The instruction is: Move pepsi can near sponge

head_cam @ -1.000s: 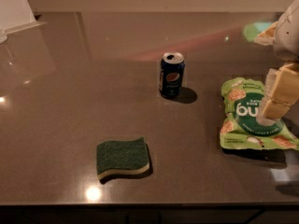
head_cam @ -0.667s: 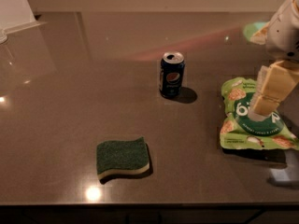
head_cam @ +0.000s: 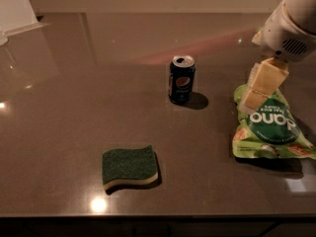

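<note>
Over the dark table (head_cam: 74, 107) we see the white arm (head_cam: 291, 23) slanting down from the upper right corner, its gripper (head_cam: 253, 98) hanging at the top left edge of the green snack bag (head_cam: 269, 132); whether it is spread or closed we cannot tell. The sponge (head_cam: 129, 166) lies near the front edge, and the pepsi can (head_cam: 181, 80) stands upright mid-table, well apart from both sponge and gripper.

Dim, warm light on a glossy table (head_cam: 59, 147): glare spots by the front edge and far left. The can (head_cam: 181, 80) and sponge (head_cam: 129, 167) cast shadows rightward. The gripper (head_cam: 256, 95), upper right above the bag (head_cam: 269, 127), catches the most light
</note>
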`<state>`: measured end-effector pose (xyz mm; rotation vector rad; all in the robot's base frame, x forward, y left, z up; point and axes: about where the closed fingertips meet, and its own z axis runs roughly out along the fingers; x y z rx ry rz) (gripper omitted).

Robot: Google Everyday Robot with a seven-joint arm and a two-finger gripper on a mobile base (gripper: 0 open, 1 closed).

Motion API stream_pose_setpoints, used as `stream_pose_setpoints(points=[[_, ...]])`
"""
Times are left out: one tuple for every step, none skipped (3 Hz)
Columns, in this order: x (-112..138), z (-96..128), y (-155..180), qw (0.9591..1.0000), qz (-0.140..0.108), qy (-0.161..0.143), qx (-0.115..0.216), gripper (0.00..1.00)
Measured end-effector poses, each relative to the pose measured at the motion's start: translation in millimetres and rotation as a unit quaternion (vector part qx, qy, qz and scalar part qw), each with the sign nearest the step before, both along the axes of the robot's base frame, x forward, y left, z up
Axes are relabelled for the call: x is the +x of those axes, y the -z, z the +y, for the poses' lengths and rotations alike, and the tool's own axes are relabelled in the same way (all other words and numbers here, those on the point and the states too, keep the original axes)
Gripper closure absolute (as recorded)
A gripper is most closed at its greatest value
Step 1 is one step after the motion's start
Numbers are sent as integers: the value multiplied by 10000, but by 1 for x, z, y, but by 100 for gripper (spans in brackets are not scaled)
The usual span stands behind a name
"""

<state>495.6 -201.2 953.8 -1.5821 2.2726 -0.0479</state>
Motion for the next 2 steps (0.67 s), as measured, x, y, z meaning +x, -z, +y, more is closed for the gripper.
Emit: stream_pose_setpoints(points=[[35, 27, 30, 9979, -34, 114, 644, 0], [57, 44, 44, 9950, -91, 151, 983, 0]])
